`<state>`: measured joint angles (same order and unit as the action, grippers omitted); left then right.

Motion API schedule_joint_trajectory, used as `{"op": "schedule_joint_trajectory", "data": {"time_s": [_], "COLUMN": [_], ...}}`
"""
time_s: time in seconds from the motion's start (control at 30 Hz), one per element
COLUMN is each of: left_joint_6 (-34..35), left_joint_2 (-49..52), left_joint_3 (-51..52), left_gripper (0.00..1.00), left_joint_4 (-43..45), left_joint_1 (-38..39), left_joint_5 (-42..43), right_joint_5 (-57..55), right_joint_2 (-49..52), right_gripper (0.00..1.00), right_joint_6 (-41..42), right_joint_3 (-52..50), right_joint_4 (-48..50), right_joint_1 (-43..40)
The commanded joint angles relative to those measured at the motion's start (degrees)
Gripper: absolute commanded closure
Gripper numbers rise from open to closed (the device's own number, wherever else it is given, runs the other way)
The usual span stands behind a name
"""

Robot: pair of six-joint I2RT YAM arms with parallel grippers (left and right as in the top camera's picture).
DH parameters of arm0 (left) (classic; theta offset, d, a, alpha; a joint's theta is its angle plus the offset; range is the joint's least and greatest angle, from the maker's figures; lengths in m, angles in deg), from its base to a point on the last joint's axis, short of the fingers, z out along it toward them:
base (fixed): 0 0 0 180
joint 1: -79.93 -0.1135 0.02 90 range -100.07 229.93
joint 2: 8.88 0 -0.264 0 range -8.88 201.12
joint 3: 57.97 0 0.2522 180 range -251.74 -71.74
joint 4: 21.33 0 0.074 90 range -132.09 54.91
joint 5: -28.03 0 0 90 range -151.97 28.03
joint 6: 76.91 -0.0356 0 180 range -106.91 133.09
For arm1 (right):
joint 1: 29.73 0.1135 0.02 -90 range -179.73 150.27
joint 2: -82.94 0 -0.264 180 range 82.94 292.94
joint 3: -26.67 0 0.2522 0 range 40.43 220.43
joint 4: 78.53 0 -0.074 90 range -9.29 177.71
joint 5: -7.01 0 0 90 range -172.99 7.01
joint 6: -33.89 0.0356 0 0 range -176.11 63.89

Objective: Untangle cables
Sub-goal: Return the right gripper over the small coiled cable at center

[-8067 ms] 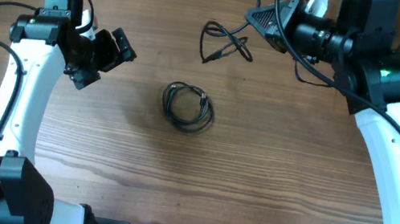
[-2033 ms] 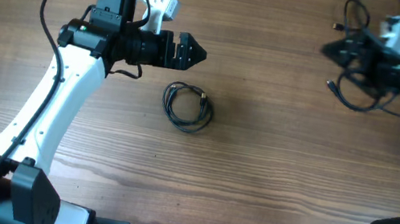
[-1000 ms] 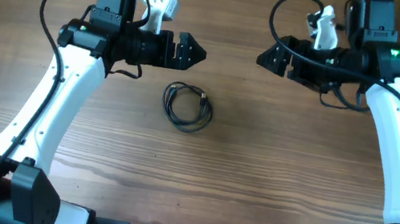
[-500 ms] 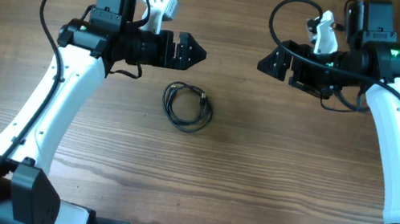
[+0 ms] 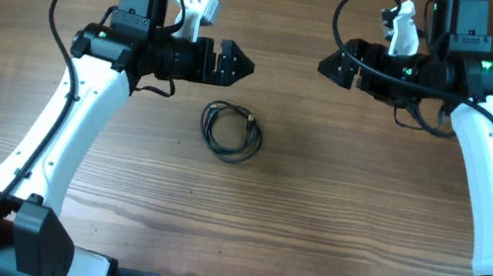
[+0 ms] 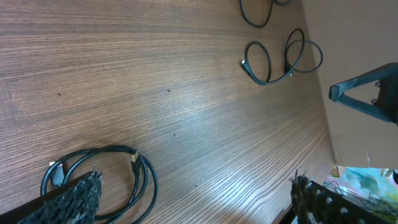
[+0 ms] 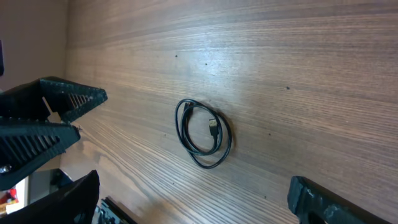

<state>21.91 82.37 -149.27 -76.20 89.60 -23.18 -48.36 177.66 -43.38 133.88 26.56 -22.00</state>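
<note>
Fingers: left fingers (image 6: 71, 199) spread wide, nothing between them; right fingers (image 7: 336, 199) likewise wide and empty.

Left gripper (image 5: 239, 64): hangs above the table (image 5: 334, 213), pointing toward the middle, near the coil and just on its far side.

Right gripper (image 5: 330, 68): faces the left one across bare wood, well apart from the coil.

Coil (image 5: 232, 133): one thin black cable wound in a few flat loops, lying mid-table, touching neither gripper. Plug ends sit on its upper left and upper right edges in the overhead view. Both wrist views show it lying flat on the wood.

Loose cables (image 6: 273, 59): open black loops lying apart from the coil toward the table's far edge, seen in the left wrist view. They look already separated.

Step in hand, as judged: taking up the coil, the last bundle to open.
- Bring the left gripper down over one outer strand only, close to a plug end, not across the whole bundle.
- Keep the fingers wide until they straddle that strand. The cable lies flat on the wood, so a shallow pinch may slip.
- Have the right gripper take a strand on the opposite side, then draw apart slowly so the loops unwind rather than tighten.

Markings: no brand, label or writing legible on cables or arms. A green light (image 5: 484, 66) shows on the right arm.
</note>
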Motion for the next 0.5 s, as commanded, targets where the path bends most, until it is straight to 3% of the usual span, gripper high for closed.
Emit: {"op": "schedule_joint_trajectory", "data": {"time_s": [0.0, 0.33, 0.47], "left_joint_6": [-0.7, -0.7, -0.7], "left_joint_2": [0.4, 0.4, 0.4], "left_joint_3": [-0.2, -0.2, -0.2], "left_gripper": [0.00, 0.00, 0.00], "left_joint_4": [0.1, 0.1, 0.1], "left_joint_1": [-0.2, -0.2, -0.2], "left_joint_5": [-0.6, -0.6, -0.6], "right_joint_5": [-0.1, -0.9, -7.8], "right_joint_2": [0.5, 4.7, 7.5], "right_gripper": [0.00, 0.05, 0.08], "right_joint_6": [-0.8, 0.5, 3.0], "right_joint_3": [-0.5, -0.5, -0.5], "right_joint_4": [0.3, 3.5, 3.3], "right_joint_1": [0.2, 5.3, 7.1]}}
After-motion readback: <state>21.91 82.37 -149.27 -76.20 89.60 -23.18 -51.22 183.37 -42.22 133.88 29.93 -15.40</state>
